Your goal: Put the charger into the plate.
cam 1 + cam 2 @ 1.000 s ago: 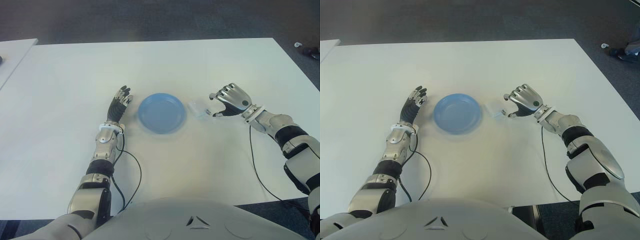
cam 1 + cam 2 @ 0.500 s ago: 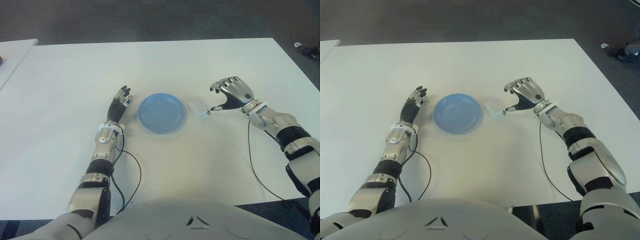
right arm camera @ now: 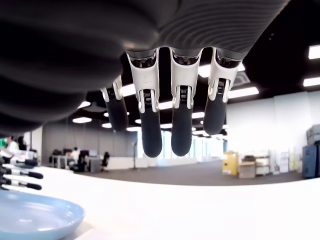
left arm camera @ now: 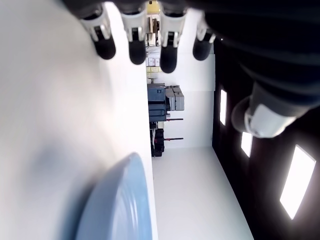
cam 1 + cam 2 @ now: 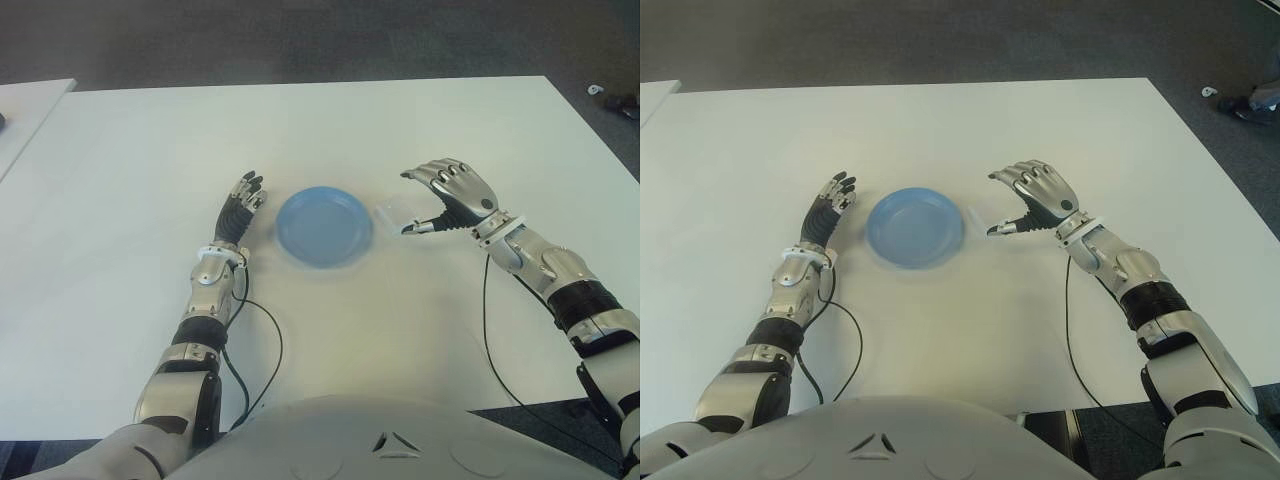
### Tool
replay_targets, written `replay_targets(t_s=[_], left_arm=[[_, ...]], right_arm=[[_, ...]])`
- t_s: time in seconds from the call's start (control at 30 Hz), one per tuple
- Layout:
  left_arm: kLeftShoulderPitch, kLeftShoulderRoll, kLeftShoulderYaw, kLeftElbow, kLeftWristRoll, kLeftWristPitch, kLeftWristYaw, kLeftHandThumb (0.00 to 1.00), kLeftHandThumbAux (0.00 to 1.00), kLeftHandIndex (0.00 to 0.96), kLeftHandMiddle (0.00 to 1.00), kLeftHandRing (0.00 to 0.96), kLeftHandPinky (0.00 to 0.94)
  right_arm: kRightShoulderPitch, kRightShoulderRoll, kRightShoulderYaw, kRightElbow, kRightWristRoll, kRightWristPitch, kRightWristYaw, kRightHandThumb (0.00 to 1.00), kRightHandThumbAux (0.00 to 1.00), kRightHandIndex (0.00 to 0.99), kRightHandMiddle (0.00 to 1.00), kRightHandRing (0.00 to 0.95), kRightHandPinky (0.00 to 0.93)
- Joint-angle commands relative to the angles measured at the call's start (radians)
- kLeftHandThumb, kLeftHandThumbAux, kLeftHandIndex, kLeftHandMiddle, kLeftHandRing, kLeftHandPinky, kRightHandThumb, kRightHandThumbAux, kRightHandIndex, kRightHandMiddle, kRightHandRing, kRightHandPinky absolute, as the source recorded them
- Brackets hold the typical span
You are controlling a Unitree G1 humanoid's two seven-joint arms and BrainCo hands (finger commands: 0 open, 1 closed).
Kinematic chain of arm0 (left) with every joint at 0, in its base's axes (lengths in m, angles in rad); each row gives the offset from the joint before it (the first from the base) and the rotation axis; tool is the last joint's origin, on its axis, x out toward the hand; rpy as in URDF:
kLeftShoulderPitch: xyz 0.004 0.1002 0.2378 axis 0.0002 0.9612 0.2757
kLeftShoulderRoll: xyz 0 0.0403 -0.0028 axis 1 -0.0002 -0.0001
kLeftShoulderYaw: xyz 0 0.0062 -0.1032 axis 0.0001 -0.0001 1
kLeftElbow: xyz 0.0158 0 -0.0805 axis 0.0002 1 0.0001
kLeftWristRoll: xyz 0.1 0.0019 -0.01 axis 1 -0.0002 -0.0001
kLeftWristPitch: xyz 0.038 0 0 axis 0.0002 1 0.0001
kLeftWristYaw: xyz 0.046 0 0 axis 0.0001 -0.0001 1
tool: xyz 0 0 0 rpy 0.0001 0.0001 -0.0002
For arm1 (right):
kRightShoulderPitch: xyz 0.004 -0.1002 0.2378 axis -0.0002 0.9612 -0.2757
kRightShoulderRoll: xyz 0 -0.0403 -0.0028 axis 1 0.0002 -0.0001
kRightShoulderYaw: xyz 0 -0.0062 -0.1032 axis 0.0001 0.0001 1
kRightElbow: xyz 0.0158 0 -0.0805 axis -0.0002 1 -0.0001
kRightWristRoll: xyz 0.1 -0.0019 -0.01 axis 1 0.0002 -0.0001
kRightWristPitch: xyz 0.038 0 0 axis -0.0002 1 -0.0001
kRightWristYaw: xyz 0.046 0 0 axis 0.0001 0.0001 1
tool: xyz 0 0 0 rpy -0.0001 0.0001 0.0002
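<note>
The white charger [image 5: 393, 211] lies on the white table [image 5: 400, 130], just beside the right rim of the blue plate [image 5: 323, 226], not yet in it. The right hand [image 5: 450, 196] is held over and slightly to the right of the charger, its fingers [image 3: 180, 117] spread and holding nothing, thumb tip low beside it. The charger's long axis cannot be told. The left hand [image 5: 240, 208] shows left of the plate, fingers extended. Bare table is seen on all sides; a short leftward carry is judged sufficient.

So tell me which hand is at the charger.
The right hand, fingers spread over the charger right of the plate. The left hand shows left of it.
</note>
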Motion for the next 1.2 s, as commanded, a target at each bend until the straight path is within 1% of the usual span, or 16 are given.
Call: replay_targets(t_s=[0.03, 0.07, 0.1, 0.17, 0.2, 0.23, 0.27, 0.33, 0.43, 0.47, 0.57, 0.63, 0.73, 0.97, 1.1, 1.2], left_arm=[[0.018, -0.014, -0.021, 0.032, 0.014, 0.030, -0.022, 0.000, 0.508, 0.085, 0.136, 0.103, 0.086], [0.018, -0.014, -0.021, 0.033, 0.014, 0.030, -0.022, 0.000, 0.509, 0.087, 0.138, 0.104, 0.089], [0.018, -0.014, -0.021, 0.034, 0.014, 0.030, -0.022, 0.000, 0.509, 0.087, 0.138, 0.105, 0.090], [0.017, -0.013, -0.021, 0.035, 0.015, 0.030, -0.023, 0.000, 0.511, 0.090, 0.142, 0.110, 0.099], [0.017, -0.013, -0.022, 0.036, 0.016, 0.028, -0.022, 0.000, 0.512, 0.091, 0.143, 0.112, 0.101], [0.016, -0.012, -0.022, 0.038, 0.017, 0.027, -0.022, 0.000, 0.513, 0.091, 0.145, 0.115, 0.104], [0.016, -0.012, -0.023, 0.038, 0.018, 0.027, -0.021, 0.000, 0.514, 0.093, 0.145, 0.116, 0.107], [0.015, -0.011, -0.023, 0.039, 0.020, 0.027, -0.020, 0.000, 0.515, 0.094, 0.145, 0.118, 0.110], [0.014, -0.011, -0.025, 0.041, 0.023, 0.026, -0.016, 0.000, 0.516, 0.096, 0.146, 0.122, 0.117], [0.014, -0.011, -0.026, 0.042, 0.025, 0.026, -0.015, 0.000, 0.516, 0.096, 0.146, 0.123, 0.117], [0.014, -0.011, -0.030, 0.043, 0.030, 0.029, -0.011, 0.000, 0.520, 0.097, 0.144, 0.121, 0.111], [0.014, -0.011, -0.031, 0.043, 0.031, 0.032, -0.011, 0.000, 0.521, 0.098, 0.143, 0.119, 0.106], [0.015, -0.011, -0.032, 0.040, 0.034, 0.036, -0.010, 0.000, 0.519, 0.100, 0.138, 0.112, 0.096], [0.018, -0.012, -0.035, 0.034, 0.036, 0.028, -0.012, 0.000, 0.519, 0.095, 0.133, 0.104, 0.089], [0.023, -0.011, -0.037, 0.028, 0.034, 0.030, -0.017, 0.000, 0.518, 0.091, 0.130, 0.101, 0.086], [0.026, -0.012, -0.038, 0.024, 0.033, 0.032, -0.016, 0.000, 0.516, 0.088, 0.128, 0.098, 0.082]], right_arm=[[0.058, 0.031, -0.043, -0.064, 0.024, 0.076, 0.053, 0.486, 0.284, 0.114, 0.257, 0.243, 0.228], [0.065, 0.035, -0.050, -0.074, 0.026, 0.089, 0.061, 0.477, 0.278, 0.101, 0.242, 0.231, 0.219], [0.083, 0.050, -0.065, -0.099, 0.037, 0.129, 0.081, 0.474, 0.276, 0.096, 0.237, 0.227, 0.216], [0.120, 0.088, -0.094, -0.154, 0.058, 0.214, 0.123, 0.439, 0.237, 0.044, 0.164, 0.165, 0.170], [0.147, 0.125, -0.108, -0.206, 0.070, 0.280, 0.156, 0.432, 0.229, 0.035, 0.149, 0.153, 0.161], [0.171, 0.160, -0.119, -0.258, 0.076, 0.343, 0.186, 0.408, 0.193, 0.022, 0.095, 0.098, 0.115], [0.188, 0.184, -0.125, -0.296, 0.078, 0.386, 0.209, 0.389, 0.170, 0.014, 0.061, 0.062, 0.079], [0.209, 0.212, -0.135, -0.342, 0.077, 0.443, 0.239, 0.372, 0.149, 0.007, 0.031, 0.032, 0.048], [0.230, 0.246, -0.148, -0.386, 0.073, 0.509, 0.274, 0.353, 0.137, 0.002, 0.010, 0.010, 0.015], [0.235, 0.266, -0.153, -0.399, 0.072, 0.540, 0.285, 0.349, 0.135, 0.001, 0.006, 0.006, 0.010], [0.251, 0.346, -0.175, -0.436, 0.080, 0.656, 0.311, 0.327, 0.127, 0.000, 0.001, 0.002, 0.003], [0.261, 0.390, -0.186, -0.459, 0.084, 0.716, 0.322, 0.317, 0.123, 0.000, 0.000, 0.000, 0.001], [0.274, 0.437, -0.198, -0.489, 0.085, 0.780, 0.330, 0.306, 0.117, 0.000, 0.000, 0.000, 0.000], [0.317, 0.567, -0.197, -0.540, 0.068, 0.922, 0.296, 0.301, 0.110, 0.000, 0.000, 0.000, 0.000], [0.318, 0.620, -0.189, -0.540, 0.055, 0.979, 0.281, 0.300, 0.108, 0.000, 0.000, 0.000, 0.000], [0.319, 0.642, -0.181, -0.541, 0.041, 1.004, 0.273, 0.298, 0.107, 0.000, 0.000, 0.000, 0.000]])
